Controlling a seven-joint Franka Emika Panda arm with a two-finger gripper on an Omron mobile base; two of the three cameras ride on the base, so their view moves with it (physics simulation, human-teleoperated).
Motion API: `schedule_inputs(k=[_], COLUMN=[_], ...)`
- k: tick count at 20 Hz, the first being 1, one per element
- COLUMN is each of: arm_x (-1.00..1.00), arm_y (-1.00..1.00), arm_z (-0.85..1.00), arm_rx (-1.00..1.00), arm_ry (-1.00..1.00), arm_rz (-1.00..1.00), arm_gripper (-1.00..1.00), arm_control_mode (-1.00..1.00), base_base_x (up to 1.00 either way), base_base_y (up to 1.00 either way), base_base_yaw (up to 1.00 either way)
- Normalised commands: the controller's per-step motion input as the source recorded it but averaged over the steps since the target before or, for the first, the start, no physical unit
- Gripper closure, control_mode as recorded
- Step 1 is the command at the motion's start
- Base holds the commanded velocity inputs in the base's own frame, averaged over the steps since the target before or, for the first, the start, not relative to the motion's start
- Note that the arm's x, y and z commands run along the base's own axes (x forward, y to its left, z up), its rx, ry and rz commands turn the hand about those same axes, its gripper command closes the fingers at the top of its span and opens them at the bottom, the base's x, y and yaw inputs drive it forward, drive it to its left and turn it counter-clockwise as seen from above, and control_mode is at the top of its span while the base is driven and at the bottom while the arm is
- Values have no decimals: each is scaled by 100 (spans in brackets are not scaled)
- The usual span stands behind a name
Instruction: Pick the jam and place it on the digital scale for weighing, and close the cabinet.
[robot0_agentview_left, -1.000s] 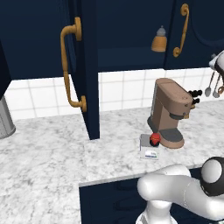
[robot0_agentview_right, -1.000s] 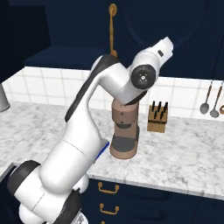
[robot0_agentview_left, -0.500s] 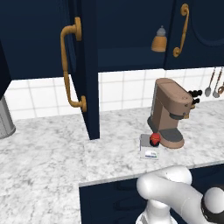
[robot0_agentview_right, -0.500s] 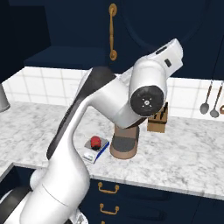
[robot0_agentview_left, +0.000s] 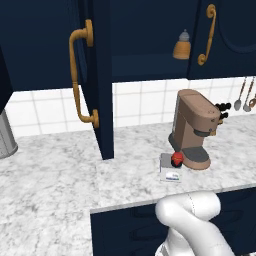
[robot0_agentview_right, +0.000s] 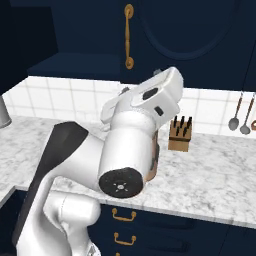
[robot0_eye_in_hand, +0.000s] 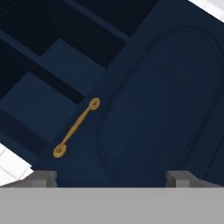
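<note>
Jam: we see the small round red jar on the flat grey-topped digital scale, beside the brown coffee machine.
Cabinet: navy door ajar.
Fingers: spread wide, empty.

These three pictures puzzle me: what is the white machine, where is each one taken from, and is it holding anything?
The white machine is a robot arm in a simulated kitchen. Two cameras ride on its base, behind it to left and right. The third sits on its hand, looking along the gripper, which is open and holds nothing; it faces a shut cabinet door. On the counter the jam sits on the scale beside a coffee machine. One cabinet door stands open. A knife block stands further along.
</note>
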Motion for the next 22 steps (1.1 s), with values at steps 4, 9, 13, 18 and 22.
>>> schedule_inputs(k=[4,9,13,18,22], arm_x=[-100,-100,-100,-93,-45], arm_y=[98,98,100,100,100], arm_z=[-7,-3,-5,-10,-48], arm_rx=[0,-4,-16,-9,-9], arm_ry=[-4,-9,-14,-11,-17], arm_rz=[0,15,11,4,0], arm_gripper=[-100,-100,-100,-100,-100], arm_control_mode=[-100,-100,-100,-100,-100], base_base_x=[0,0,0,0,0], base_base_y=[0,0,0,0,0], base_base_yaw=[0,0,0,0,0])
